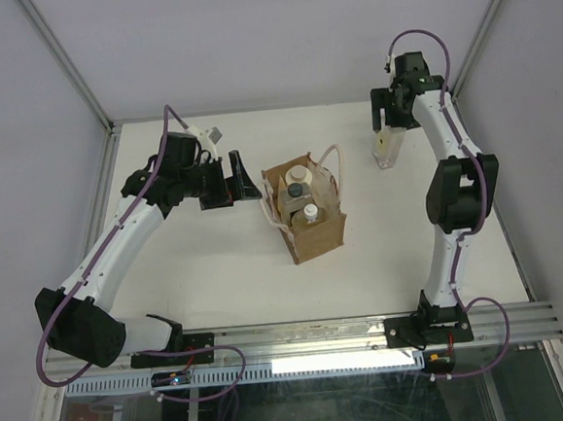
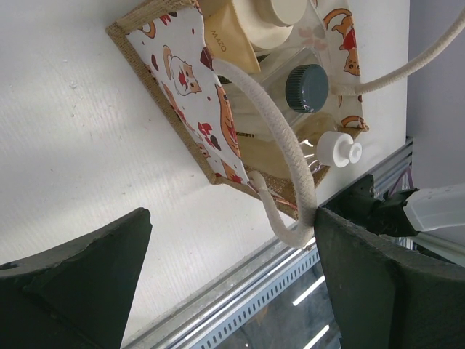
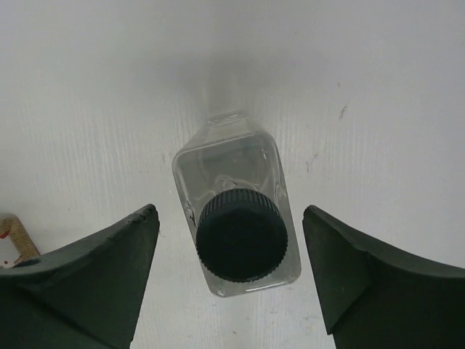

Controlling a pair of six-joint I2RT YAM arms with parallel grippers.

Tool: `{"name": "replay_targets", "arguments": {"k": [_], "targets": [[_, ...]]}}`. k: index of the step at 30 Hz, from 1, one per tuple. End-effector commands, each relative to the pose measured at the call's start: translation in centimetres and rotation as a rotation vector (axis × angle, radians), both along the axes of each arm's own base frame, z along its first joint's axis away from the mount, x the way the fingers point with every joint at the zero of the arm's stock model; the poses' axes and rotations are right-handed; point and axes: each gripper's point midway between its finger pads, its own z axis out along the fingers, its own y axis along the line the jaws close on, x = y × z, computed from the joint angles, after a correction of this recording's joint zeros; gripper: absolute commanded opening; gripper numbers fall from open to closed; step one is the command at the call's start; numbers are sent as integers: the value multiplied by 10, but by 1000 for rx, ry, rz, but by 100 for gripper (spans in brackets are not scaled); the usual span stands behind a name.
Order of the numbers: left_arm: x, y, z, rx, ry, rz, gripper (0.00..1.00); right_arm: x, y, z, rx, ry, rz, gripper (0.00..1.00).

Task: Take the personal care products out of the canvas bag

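Observation:
The canvas bag point(image 1: 314, 229) stands open mid-table. Inside it are a whitish bottle point(image 1: 296, 174), a clear bottle with a dark cap point(image 1: 297, 188) and a slim bottle with a white cap point(image 1: 310, 211). My left gripper point(image 1: 243, 180) is open and empty just left of the bag. In the left wrist view the bag's cream handle point(image 2: 285, 138) loops down and touches one of its fingers point(image 2: 363, 262). My right gripper point(image 1: 384, 124) is open above a second clear black-capped bottle point(image 1: 385, 150). That bottle point(image 3: 240, 233) stands upright on the table between the fingers.
White tabletop with a metal rail point(image 1: 301, 338) along the near edge and grey walls behind and at the sides. A corner of the bag point(image 3: 11, 240) shows at the left edge of the right wrist view.

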Motion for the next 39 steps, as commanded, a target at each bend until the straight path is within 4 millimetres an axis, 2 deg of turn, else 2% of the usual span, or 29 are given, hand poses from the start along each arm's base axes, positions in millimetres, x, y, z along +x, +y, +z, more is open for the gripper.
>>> {"name": "replay_targets", "arguments": {"k": [1,4,9,13,16,18,21,27,31,34,39], "targets": [[1,-2,24,-29,-80,-12,93,4,-3,66,16,-165,-35,85],[1,-3,24,-31,-77,-12,93,-14,-3,74,30,-150,-63,87],[3,-5,23,-35,-66,-14,93,-59,-6,71,39,-107,-95,90],[5,-7,22,-37,-58,-17,93,-90,2,80,98,-141,-89,91],[7,-9,20,-40,-47,-25,93,-114,12,78,163,-141,-88,91],[8,-11,18,-41,-38,-29,93,-128,28,80,247,-150,-43,91],[10,-13,17,-43,-32,-34,93,-148,52,94,368,-195,27,91],[11,-17,16,-64,-21,-39,93,-172,98,161,527,-351,230,89],[10,-18,14,-79,-13,-39,93,-184,131,193,558,-405,402,88],[7,-19,13,-88,-9,-41,93,-192,158,203,572,-419,524,85],[5,-19,12,-90,-5,-42,93,-206,204,198,523,-429,702,82]]}}
